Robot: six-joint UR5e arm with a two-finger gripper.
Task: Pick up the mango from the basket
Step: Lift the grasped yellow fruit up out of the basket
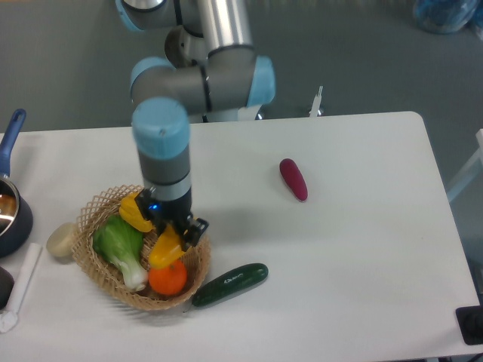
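Observation:
The tan wicker basket [99,202] sits at the table's front left. In it lie a green leafy vegetable [121,245], a lumpy yellow pepper [133,213] and a round orange [167,280]; the smooth yellow mango [165,249] is held above it. The mango hangs tilted, just above the orange. My gripper [176,231] points straight down over the basket's right side. Its black fingers sit on either side of the mango's upper end and look closed on it. The mango is already lifted, above the basket's rim.
A dark green cucumber [230,284] lies just outside the basket's right edge. A purple eggplant [293,179] lies mid-table. A pale round object [61,240] sits left of the basket, and a dark pot with a blue handle [10,204] stands at the left edge.

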